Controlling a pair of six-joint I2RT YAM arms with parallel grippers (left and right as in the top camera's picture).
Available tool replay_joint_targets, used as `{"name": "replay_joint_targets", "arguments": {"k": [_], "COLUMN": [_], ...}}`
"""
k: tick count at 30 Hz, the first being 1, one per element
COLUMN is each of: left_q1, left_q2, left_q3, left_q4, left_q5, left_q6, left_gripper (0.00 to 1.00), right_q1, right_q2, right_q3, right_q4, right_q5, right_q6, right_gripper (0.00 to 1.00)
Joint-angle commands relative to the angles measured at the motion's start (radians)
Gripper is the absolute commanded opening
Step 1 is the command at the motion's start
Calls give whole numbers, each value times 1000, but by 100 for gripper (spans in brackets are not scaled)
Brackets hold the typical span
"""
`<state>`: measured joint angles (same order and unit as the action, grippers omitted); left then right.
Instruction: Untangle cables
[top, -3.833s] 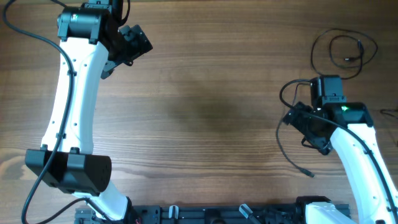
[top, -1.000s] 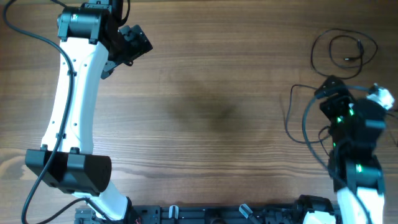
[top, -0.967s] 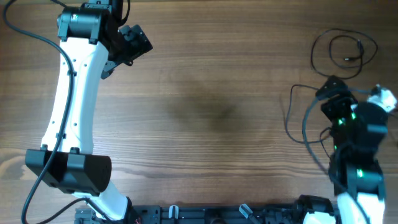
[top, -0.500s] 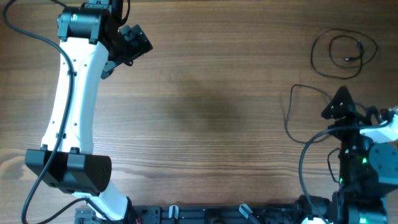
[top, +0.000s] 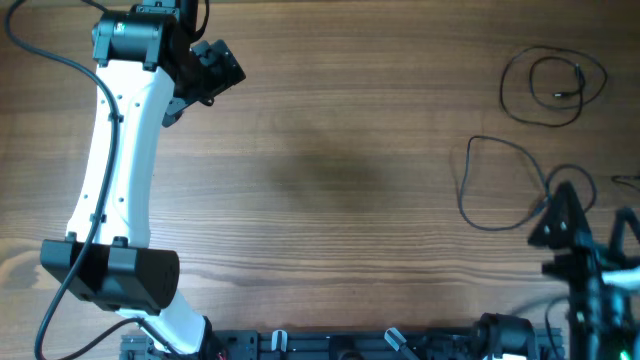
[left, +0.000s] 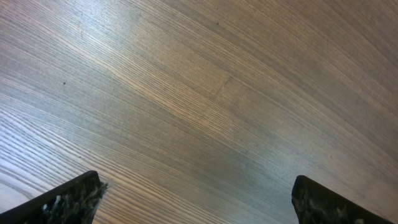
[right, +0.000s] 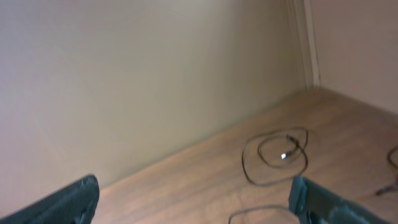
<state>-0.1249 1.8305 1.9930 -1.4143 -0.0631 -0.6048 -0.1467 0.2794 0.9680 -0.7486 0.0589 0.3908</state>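
Note:
A thin black cable lies coiled at the table's far right; it also shows in the right wrist view with a small pale plug end inside the coil. A second thin black cable lies in an open loop nearer the front; part of it shows in the right wrist view. My right gripper is drawn back at the front right, raised and tilted up, open and empty. My left gripper is at the far left, open over bare wood.
A short bit of another thin black cord lies at the right table edge and shows in the right wrist view. A pale wall stands behind the table's far edge. The left arm's white links span the left side.
My right arm has pulled back toward the front right corner and tilted up, away from the looped cable, which stays on the table. The left arm has not moved.

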Motion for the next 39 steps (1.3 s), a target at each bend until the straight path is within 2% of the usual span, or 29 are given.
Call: {"name": "replay_joint_targets", "arguments": {"k": [1, 11, 15, 21, 25, 32, 37, 39], "left_q1": [-2, -2, -2, -2, -2, -2, -2, -2], "left_q2": [-14, -14, -14, -14, -14, -14, -14, -14], "left_q3": [3, 3, 3, 3, 3, 3, 3, 3], "left_q4": [-1, -1, -1, -1, -1, -1, -1, -1], "left_q5": [-10, -10, -10, -10, -10, -10, -10, -10], "left_q6": [-9, -9, -9, -9, -9, -9, -9, -9], "left_gripper": [100, 100, 100, 100, 100, 100, 100, 100], "right_q1": [-2, -2, -2, -2, -2, -2, -2, -2], "right_q2": [-15, -15, -15, -15, -15, -15, -15, -15], "right_q3": [104, 132, 131, 130, 130, 127, 99, 86], "right_q4": [-75, -84, -151, -284, -358, -454, -411, -392], "right_q5": [-16, -17, -16, 106, 129, 147, 29, -9], "right_q6": [-24, -8, 186, 460, 537, 514, 164, 95], "right_gripper": [100, 100, 100, 100, 100, 100, 100, 100]}}
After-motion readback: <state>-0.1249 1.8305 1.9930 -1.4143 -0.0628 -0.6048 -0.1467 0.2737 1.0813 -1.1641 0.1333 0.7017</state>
